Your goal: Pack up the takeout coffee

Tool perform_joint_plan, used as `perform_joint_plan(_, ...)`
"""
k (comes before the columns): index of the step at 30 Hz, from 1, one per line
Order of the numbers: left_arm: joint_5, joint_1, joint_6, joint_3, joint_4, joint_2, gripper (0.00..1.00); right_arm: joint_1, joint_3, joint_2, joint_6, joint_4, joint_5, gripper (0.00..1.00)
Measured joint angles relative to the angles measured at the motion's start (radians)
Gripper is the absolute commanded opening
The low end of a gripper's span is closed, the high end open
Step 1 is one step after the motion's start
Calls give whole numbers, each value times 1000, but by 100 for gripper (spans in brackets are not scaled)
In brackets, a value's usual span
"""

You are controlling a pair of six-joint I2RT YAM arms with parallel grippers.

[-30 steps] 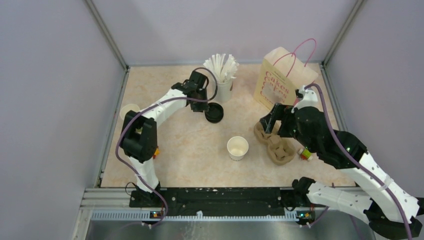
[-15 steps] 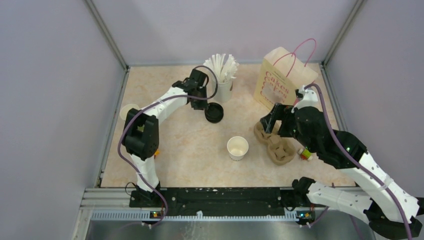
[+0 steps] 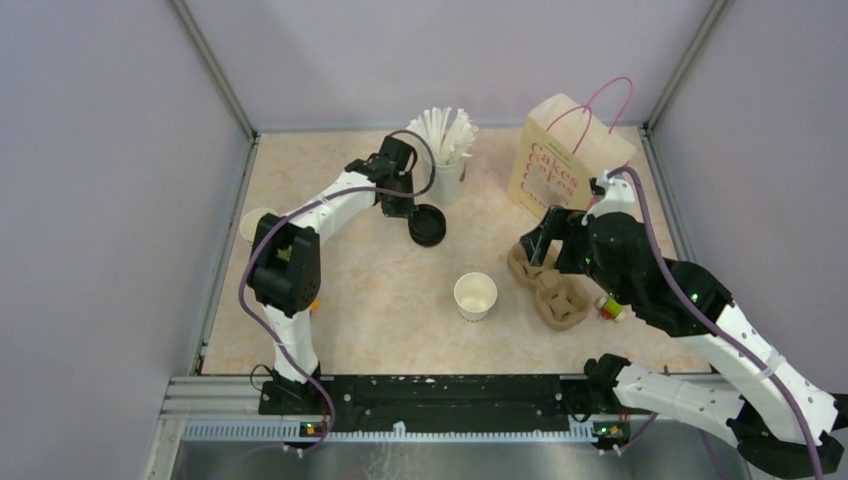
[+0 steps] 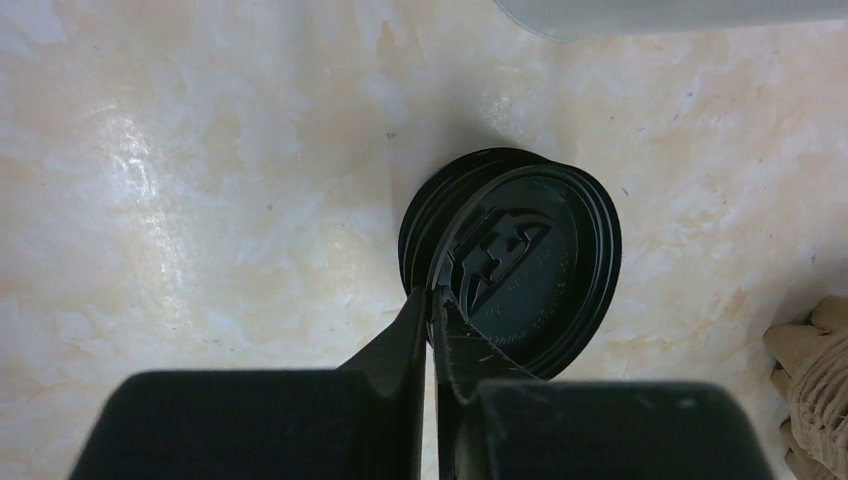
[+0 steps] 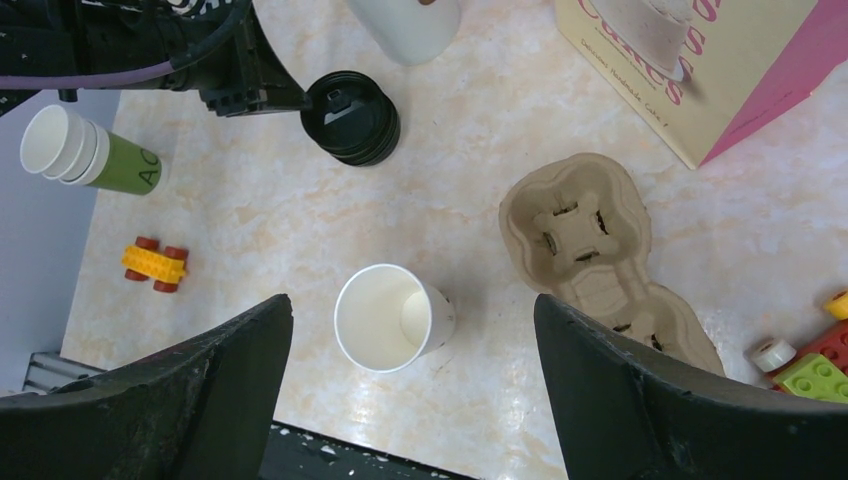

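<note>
The left gripper (image 4: 432, 292) has its two dark fingers drawn almost together, pinching the near-left rim of a black lid (image 4: 520, 265). The lid sits askew over another black rim showing beneath it on the left. Both rest on a marbled beige table (image 4: 180, 180). A white cup (image 4: 650, 12) edges in at the top, and a brown pulp tray (image 4: 815, 370) at lower right.

The black lid (image 4: 520, 260) bears raised markings, on a tabletop (image 4: 200, 150) marbled cream and peach. Right of the lid: a white paper cup (image 5: 385, 318), a tan pulp cup carrier (image 5: 585, 230), a cream bag (image 3: 560, 170) lettered pink. Left of it, cream-and-green cups (image 5: 100, 160).
</note>
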Motion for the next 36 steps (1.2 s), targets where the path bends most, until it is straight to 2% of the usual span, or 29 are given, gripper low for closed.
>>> perform_joint_plan(3,0,1,6,17,0,0,0,0,0,5,0,1,0,89)
perform_joint_plan(12,37,1,14,43,-34,-9,0,0,-5,19,0,18,-3,89)
perform_joint_plan(19,131,9,0,61,-58,-105,0,0,-68,22,-36,129,-99,89)
perform_joint_plan(23,249,16,-21,61,-54,-196,0,0,-145,4,-91,251,-161,90)
perform_joint_plan(27,439,22,-53,43,-12,-269,0,0,-227,-49,-169,404,-233,91)
perform_joint_plan(31,677,24,-119,-39,93,-332,0,0,-266,-92,-280,573,-345,91)
perform_joint_plan(36,906,24,-314,-212,313,-420,0,0,-302,-130,-478,737,-422,91)
